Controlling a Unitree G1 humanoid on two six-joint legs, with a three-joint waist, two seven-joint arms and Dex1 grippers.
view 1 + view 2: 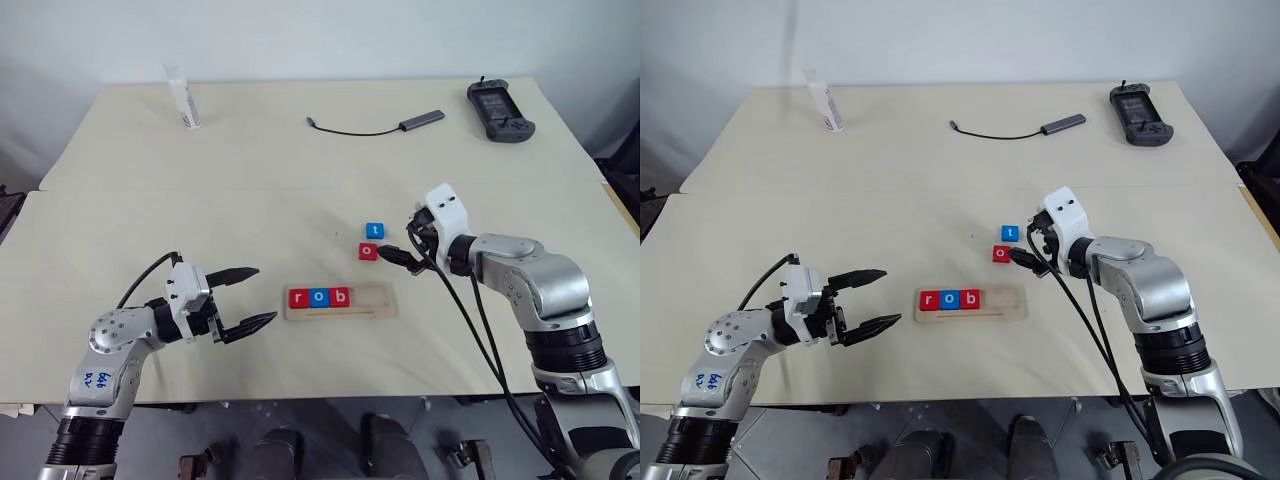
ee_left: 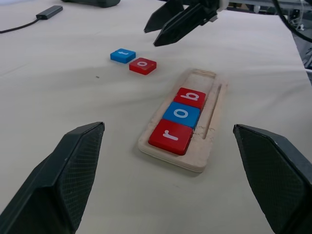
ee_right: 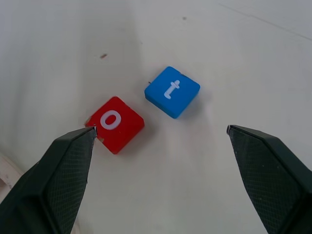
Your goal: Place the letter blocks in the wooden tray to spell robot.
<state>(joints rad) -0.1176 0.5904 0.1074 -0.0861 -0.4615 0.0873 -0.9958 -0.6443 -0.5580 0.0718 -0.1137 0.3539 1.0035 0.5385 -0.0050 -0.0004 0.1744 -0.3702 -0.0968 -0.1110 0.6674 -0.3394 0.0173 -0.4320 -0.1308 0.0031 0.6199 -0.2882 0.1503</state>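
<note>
Pale surface (image 1: 300,190) against a white wall carries a cable adapter (image 1: 422,120), handheld controller (image 1: 501,111) and tube (image 1: 184,98) along its far side. Wooden tray (image 1: 340,300) holds r, o, b; red o block (image 1: 369,251) and blue t block (image 1: 374,231) lie just beyond. Right claw (image 1: 394,252), released, hovers beside them; left claw (image 1: 245,297) is released near the tray.

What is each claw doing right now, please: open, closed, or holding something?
Left claw: open, holding nothing, beside the wooden tray.
Right claw: open, holding nothing, poised over the loose red o block and blue t block.
</note>
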